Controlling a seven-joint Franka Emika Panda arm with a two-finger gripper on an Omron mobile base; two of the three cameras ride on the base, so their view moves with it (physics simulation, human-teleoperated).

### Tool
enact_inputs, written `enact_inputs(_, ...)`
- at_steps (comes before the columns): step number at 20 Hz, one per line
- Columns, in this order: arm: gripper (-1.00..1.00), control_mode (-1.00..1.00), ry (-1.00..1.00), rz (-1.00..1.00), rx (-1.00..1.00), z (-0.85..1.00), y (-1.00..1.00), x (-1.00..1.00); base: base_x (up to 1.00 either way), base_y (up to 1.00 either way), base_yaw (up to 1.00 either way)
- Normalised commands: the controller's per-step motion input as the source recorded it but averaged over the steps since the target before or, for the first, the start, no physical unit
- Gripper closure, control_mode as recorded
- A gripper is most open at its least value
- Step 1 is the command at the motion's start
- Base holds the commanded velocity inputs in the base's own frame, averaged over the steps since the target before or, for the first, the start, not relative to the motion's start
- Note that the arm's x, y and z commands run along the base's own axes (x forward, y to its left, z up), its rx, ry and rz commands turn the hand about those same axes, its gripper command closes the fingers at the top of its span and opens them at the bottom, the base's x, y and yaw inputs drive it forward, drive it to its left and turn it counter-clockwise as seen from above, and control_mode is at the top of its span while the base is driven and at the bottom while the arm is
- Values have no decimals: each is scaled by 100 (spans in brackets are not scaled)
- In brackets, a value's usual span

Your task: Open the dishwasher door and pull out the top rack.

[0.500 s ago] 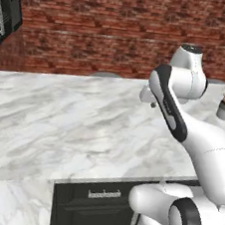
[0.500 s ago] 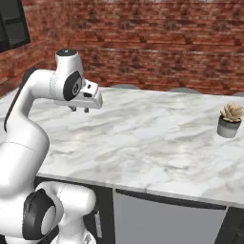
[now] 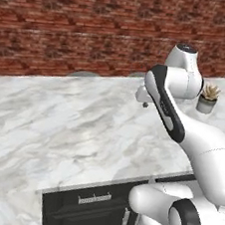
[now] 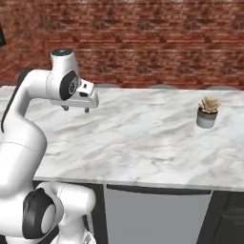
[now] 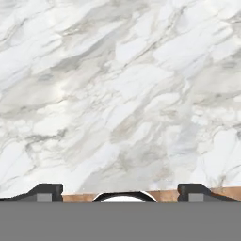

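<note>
A potted plant [image 4: 208, 112] stands on the counter [image 4: 143, 138], toward its right end, before the brick wall [image 4: 143, 43]. The dishwasher door [image 4: 152, 217] sits below the counter's front edge, with a cabinet drawer [image 3: 86, 209] to its left. The gripper [image 4: 75, 109] hangs above the counter's left part.

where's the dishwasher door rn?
In the right base view the dishwasher door sits closed under the marble counter's front edge, lower centre, right of the robot's base and below the potted plant.

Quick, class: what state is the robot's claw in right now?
Claw: open, holding nothing, above the white marble counter.
</note>
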Motion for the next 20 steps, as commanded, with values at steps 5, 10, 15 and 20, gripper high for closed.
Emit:
enact_inputs(5, -100, 100, 0, 0, 0, 0, 0, 0, -6, -1, -51)
enact_inputs(10, -100, 100, 0, 0, 0, 0, 0, 0, -27, 0, -44)
enact_inputs(15, -100, 100, 0, 0, 0, 0, 0, 0, -55, 0, -33)
enact_inputs(20, -100, 100, 0, 0, 0, 0, 0, 0, -73, 2, -22)
